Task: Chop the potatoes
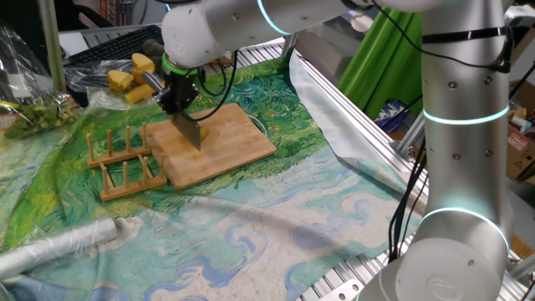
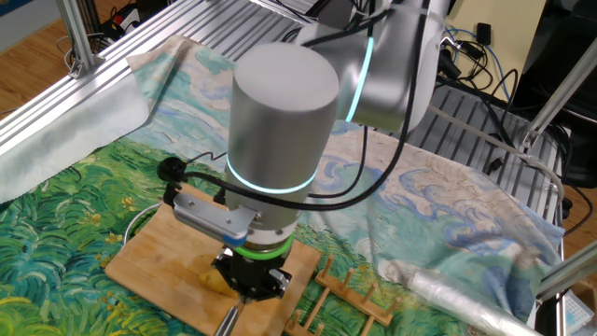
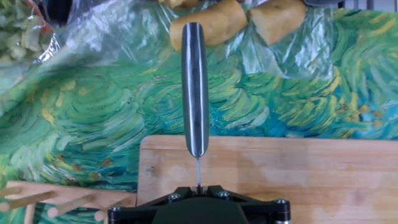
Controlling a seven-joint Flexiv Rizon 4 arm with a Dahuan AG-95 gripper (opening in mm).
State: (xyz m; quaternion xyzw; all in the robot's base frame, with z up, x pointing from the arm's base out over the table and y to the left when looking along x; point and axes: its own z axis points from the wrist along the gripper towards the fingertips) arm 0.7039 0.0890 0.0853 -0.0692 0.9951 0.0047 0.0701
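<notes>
My gripper point(image 1: 178, 104) hangs over the wooden board point(image 1: 238, 138) and is shut on a knife. The knife's blade point(image 1: 190, 132) points down onto the board and its steel handle point(image 3: 195, 87) sticks out ahead of the hand. A small pale-yellow piece of the potatoes point(image 1: 204, 131) lies on the board right beside the blade. In the other fixed view the gripper point(image 2: 250, 280) covers most of that spot on the board point(image 2: 154, 261). The hand view shows the gripper point(image 3: 198, 186), bare board point(image 3: 298, 168) and no potato on the board.
Bigger deep-yellow chunks point(image 1: 134, 73) point(image 3: 208, 25) lie on clear plastic beyond the board. A wooden peg rack point(image 1: 125, 163) stands at the board's left side. A bag of greens point(image 1: 38, 113) sits far left, and a rolled plastic sheet point(image 1: 58, 247) lies near the front.
</notes>
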